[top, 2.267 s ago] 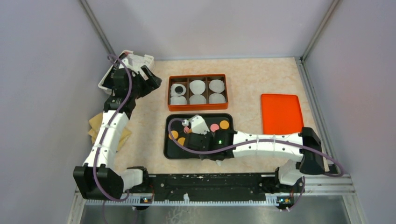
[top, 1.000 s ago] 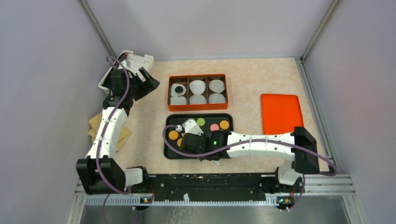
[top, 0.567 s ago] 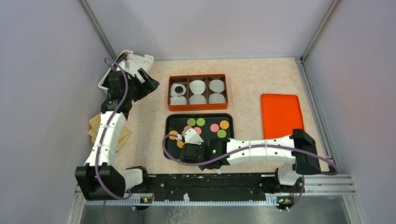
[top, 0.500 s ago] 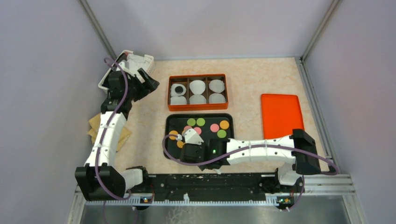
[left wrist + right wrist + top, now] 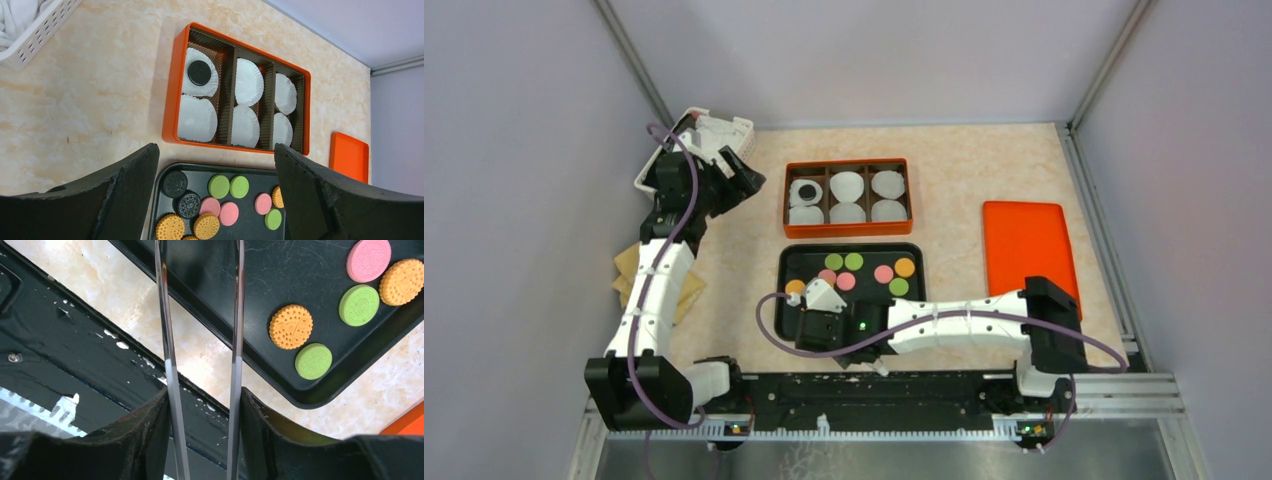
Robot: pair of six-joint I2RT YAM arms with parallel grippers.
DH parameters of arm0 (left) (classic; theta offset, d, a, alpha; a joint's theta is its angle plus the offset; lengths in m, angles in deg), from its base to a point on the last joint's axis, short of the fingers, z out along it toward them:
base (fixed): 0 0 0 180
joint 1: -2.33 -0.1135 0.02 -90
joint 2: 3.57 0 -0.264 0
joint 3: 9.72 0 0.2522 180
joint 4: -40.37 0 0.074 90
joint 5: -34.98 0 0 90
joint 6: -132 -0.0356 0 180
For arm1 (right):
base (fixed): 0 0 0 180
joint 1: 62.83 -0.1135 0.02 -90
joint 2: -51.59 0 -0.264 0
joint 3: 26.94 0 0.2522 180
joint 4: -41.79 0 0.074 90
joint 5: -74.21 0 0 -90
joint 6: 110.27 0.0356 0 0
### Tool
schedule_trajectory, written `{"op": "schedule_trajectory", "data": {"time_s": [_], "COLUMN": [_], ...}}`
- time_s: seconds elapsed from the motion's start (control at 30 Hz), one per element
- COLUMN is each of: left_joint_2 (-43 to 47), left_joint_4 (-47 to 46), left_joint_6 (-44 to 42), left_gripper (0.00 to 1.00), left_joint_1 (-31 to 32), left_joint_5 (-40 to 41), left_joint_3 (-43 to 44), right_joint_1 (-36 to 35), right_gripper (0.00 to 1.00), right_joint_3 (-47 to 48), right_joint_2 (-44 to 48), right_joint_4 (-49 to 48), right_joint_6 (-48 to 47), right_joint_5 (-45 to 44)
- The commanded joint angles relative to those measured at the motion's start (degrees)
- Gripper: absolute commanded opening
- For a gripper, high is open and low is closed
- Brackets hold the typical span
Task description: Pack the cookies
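Hovering over glossy black tray [image 5: 280,270] near rim, right gripper [image 5: 199,270] blades apart, seemingly empty; ridged round cookies [image 5: 291,326] lie in tray; left gripper [image 5: 215,150] spread wide. Beyond, orange divided box [image 5: 172,100]: fluted paper liners [image 5: 197,119], one holding a black cookie [image 5: 199,73].

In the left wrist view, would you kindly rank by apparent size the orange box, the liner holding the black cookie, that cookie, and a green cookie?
Largest: orange box.
Next: liner.
Smallest: black cookie and green cookie, which look about alike, so I leave them unranked.

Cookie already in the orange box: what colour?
The cookie is black, on a white liner; clearest in left wrist view.
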Motion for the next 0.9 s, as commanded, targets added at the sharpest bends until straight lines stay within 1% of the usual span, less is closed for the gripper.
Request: {"op": "schedule_trajectory", "data": {"time_s": [0.0,0.03,0.07,0.33,0.57,0.67,0.7,0.77,0.8,0.83,0.87], "left_joint_2": [1.5,1.6,1.6,1.6,1.3,1.3,1.3,1.3,1.3,1.4,1.5], "left_joint_4": [-1.2,-1.3,-1.2,-1.8,-2.2,-2.4,-2.5,-2.4,-2.5,-2.5,-2.5], "left_joint_6": [-0.6,-0.6,-0.7,-0.8,-0.7,-0.8,-0.8,-0.9,-0.9,-1.0,-1.1], "left_gripper": [0.92,0.92,0.92,0.92,0.92,0.92,0.92,0.92,0.91,0.91,0.91], "left_joint_1": [-0.3,-0.3,-0.3,-0.3,-0.3,-0.3,-0.3,-0.3,-0.3,-0.3,-0.3], "left_joint_5": [-0.9,-0.8,-0.9,-0.9,-1.2,-1.3,-1.3,-1.5,-1.4,-1.4,-1.3], "left_joint_3": [-0.1,-0.1,-0.2,-0.6,-1.0,-1.3,-1.3,-1.3,-1.3,-1.2,-1.2], "right_joint_1": [-0.6,-0.6,-0.6,0.7,3.2,3.8,3.9,4.0,4.0,4.0,4.0], "right_gripper": [0.49,0.52,0.52,0.51,0.43,0.34,0.29,0.12,0.06,0.02,0.00], "right_joint_3": [3.9,3.9,4.0,5.1,3.6,3.2,3.3,3.9,4.3,5.0,5.6], "right_joint_2": [-0.2,-0.2,-0.3,-2.0,-1.3,-1.3,-1.3,-1.5,-1.7,-1.9,-2.0], "right_joint_4": [-1.3,-1.7,-2.0,-2.1,-3.6,-4.2,-4.3,-4.2,-3.9,-3.7,-3.4], "right_joint_6": [-1.7,-2.1,-2.3,-2.8,-2.5,-2.8,-3.1,-3.3,-3.3,-3.5,-3.7], "right_joint_5": [-0.7,-0.5,-0.5,-0.1,2.0,2.7,2.7,2.3,1.9,1.4,0.8]}}
